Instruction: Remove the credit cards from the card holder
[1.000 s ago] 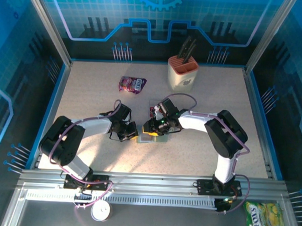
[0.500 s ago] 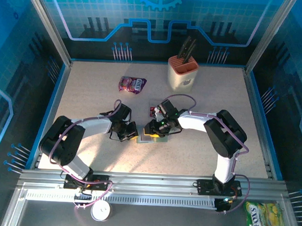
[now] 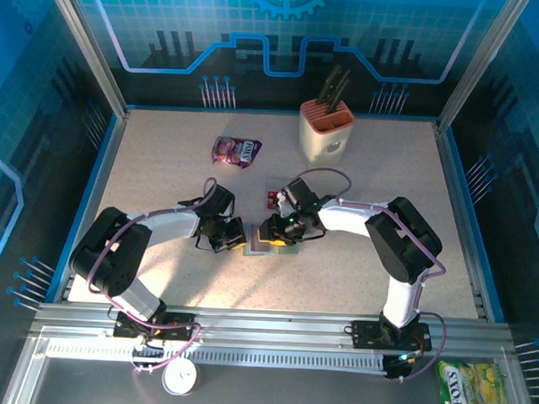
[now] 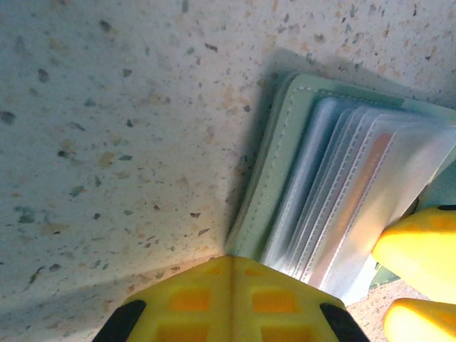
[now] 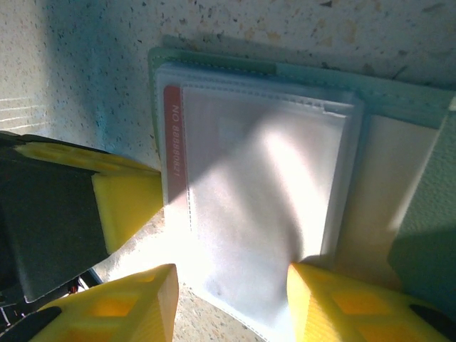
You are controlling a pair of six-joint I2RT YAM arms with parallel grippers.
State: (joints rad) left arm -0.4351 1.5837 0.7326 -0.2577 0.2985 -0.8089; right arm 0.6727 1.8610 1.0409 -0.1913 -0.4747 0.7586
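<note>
Left gripper [image 4: 231,285] was closed on nothing, its tip against the open holder's [image 4: 274,164] green edge. Right gripper [image 5: 231,303] stood half-spread astride the clear sleeves [image 5: 263,185]; whether it gripped them was unclear. The holder lay at the middle of the table [image 3: 387,171], its long axis across the right wrist view, which showed a red card [image 5: 172,142] edge. The left wrist view showed the sleeves fanned edge-on.

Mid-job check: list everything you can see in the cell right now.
card holder: one, sage green, mid-table, open, clear sleeves up
credit card: one edge seen, red, in top sleeve
snack pouch: one, purple, far left of centre
knife block: one, beige with orange top, far centre
snack bag: one, yellow-green, off-table, near right
disc: one, white, below front rail
table: one, speckled beige
left tool: one, yellow, shut, at card holder's left edge
right tool: one, yellow, open, over sleeves
</note>
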